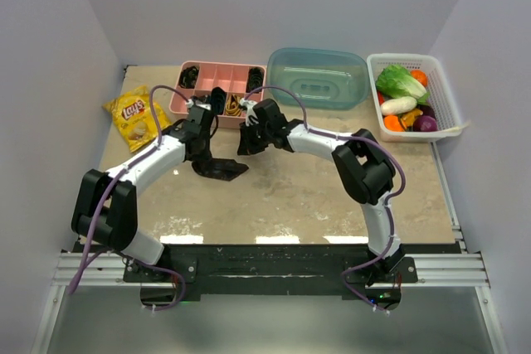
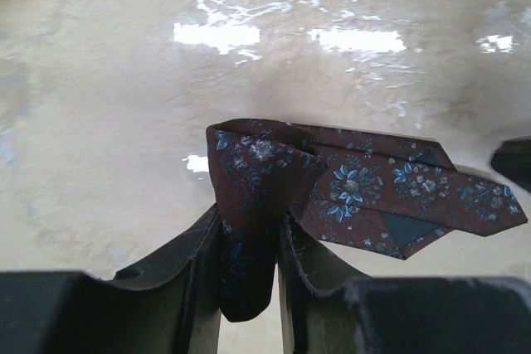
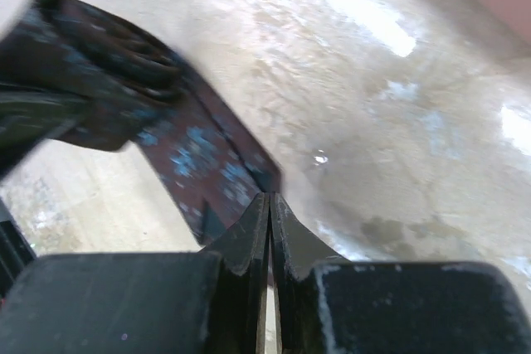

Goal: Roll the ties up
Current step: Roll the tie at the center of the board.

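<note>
1. The tie [image 2: 357,192] is only partly rolled. One end is folded into a loose coil and the pointed end lies flat on the table [image 1: 315,196], so most of the rolling seems left.
2. The left gripper [image 2: 249,275] is clamped on the coiled end, just before the tray [image 1: 220,64].
3. The right gripper [image 3: 270,230] has its fingers pressed together at the flat part. Whether it pinches cloth is unclear.
4. The tray holds dark coils [image 1: 189,77], likely finished ties.
5. The basket [image 1: 448,97] holds vegetables [image 1: 400,80].

The Lay's chip bag [image 1: 135,114] lies left of the divided tray [image 1: 218,86]; the plastic container [image 1: 319,77] sits right of it, the vegetable basket [image 1: 415,97] farther right. The tie [image 1: 222,168] is before the tray.
</note>
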Controlling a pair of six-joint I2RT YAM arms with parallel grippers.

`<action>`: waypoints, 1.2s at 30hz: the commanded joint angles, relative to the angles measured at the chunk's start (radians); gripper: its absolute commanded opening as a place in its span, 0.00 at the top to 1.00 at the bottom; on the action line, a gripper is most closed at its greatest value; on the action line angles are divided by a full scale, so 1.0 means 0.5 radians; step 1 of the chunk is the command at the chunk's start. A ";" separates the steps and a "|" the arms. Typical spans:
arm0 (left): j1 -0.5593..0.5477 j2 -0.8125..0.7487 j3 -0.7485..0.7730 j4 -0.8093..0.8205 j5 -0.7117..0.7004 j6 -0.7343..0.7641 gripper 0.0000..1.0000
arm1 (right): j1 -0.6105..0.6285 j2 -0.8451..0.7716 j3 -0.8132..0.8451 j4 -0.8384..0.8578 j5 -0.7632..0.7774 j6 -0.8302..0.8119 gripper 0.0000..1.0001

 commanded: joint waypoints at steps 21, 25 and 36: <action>-0.448 0.430 0.309 -0.222 -0.750 -0.213 0.87 | -0.070 -0.135 -0.083 -0.042 0.074 -0.033 0.94; -0.503 0.516 0.345 -0.213 -0.722 -0.232 0.85 | -0.086 -0.131 -0.108 -0.005 0.022 -0.027 0.94; -0.527 0.540 0.342 -0.060 -0.447 -0.164 0.58 | -0.104 -0.107 -0.108 -0.005 0.007 -0.020 0.94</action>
